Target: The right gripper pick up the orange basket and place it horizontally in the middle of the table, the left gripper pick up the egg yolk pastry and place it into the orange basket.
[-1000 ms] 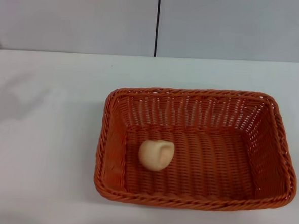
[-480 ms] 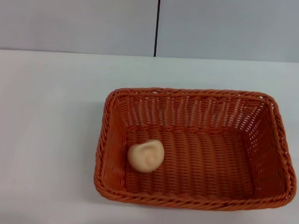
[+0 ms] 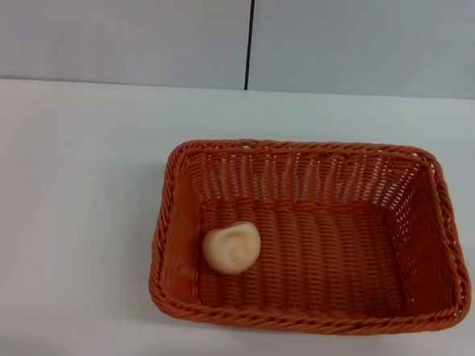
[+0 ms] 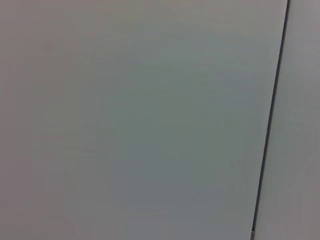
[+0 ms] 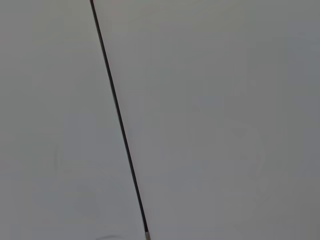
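The orange basket (image 3: 311,235) lies lengthwise across the white table (image 3: 67,200), a little right of the middle in the head view. The egg yolk pastry (image 3: 232,246), a small pale tan ball with a swirl on top, rests on the basket's floor near its left wall. Neither the left gripper nor the right gripper shows in any view; both wrist views hold only a grey wall with a dark seam.
A grey wall panel (image 3: 118,25) with a vertical dark seam (image 3: 250,37) stands behind the table's far edge. The same seam (image 4: 270,125) crosses the left wrist view, and the seam (image 5: 120,120) crosses the right wrist view.
The pastry rolled a little to the left inside the basket and came to rest with its swirl up. A dark shape and shadow at the far left left the view.
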### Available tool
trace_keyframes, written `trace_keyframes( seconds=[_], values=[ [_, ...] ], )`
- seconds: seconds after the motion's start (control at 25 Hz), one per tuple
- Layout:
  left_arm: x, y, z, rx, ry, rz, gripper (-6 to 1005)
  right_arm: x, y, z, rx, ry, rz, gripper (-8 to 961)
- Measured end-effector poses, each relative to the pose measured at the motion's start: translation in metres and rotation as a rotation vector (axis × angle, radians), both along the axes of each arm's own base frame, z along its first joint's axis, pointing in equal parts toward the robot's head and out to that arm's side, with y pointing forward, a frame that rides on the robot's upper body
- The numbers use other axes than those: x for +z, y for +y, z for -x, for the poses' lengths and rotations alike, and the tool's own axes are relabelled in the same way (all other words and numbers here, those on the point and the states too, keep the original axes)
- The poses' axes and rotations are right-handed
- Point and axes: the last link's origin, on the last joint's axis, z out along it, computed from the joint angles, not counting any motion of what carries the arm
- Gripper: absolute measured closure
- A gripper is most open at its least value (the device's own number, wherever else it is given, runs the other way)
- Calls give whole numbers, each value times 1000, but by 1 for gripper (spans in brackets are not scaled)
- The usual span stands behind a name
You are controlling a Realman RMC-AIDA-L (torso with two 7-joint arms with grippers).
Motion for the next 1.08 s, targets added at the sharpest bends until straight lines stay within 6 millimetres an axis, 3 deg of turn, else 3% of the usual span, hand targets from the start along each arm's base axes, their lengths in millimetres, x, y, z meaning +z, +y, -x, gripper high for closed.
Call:
trace_keyframes(
  seconds=[0.36, 1.08],
  values=[
    [2, -11, 6, 34, 10, -20, 184, -2, 18, 8, 22, -19, 29, 358],
    [1, -11, 8, 47, 10, -22, 184, -5, 18, 9, 23, -36, 34, 356]
  ],
)
